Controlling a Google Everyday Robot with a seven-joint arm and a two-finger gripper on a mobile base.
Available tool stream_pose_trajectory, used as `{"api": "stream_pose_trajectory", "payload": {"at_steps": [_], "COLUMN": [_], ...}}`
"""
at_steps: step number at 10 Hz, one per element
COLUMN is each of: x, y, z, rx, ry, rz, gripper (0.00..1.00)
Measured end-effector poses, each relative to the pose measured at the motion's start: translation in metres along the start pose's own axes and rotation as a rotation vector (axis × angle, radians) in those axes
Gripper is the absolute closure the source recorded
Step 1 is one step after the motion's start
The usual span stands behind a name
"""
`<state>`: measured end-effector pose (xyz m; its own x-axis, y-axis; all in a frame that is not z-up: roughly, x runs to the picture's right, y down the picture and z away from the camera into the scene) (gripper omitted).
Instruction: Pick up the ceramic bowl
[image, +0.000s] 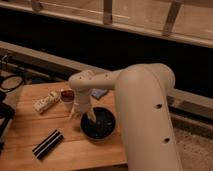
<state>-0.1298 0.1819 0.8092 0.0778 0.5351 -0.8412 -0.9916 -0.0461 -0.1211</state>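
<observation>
The ceramic bowl (100, 125) is round, shallow and glossy dark, and sits on the wooden table (30, 132) right of its middle. My gripper (86, 116) hangs from the white arm (140, 100) and reaches down onto the bowl's left rim, one finger over the inside and one at the outer edge. A small clear cup with dark red contents (66, 95) stands just left of the gripper.
A white, tan-patterned box (45, 102) lies left of the cup. A flat black bar (47, 144) lies near the table's front edge. A blue cloth (100, 93) is behind the arm. Dark gear (6, 112) sits off the table's left edge.
</observation>
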Motion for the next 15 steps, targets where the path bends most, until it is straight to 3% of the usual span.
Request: {"api": "stream_pose_trajectory", "payload": {"at_steps": [3,6,7,9,12,14,15], "x": [-0.002,-0.003,-0.004,-0.006,0.004,0.006,0.006], "y": [0.006,0.004,0.004,0.005,0.011,0.014,0.015], "z": [-0.007,0.004,0.007,-0.003,-0.045,-0.059,-0.063], "rx": [0.004,0.009,0.013,0.011,0.019,0.027,0.030], "ry": [-0.026,0.004,0.002,-0.035,-0.068,-0.089,-0.119], "rz": [-0.010,-0.005,-0.011,-0.028,-0.053,-0.069,-0.084], "gripper": [0.49,0.80,0.84,0.85,0.85,0.85,0.85]}}
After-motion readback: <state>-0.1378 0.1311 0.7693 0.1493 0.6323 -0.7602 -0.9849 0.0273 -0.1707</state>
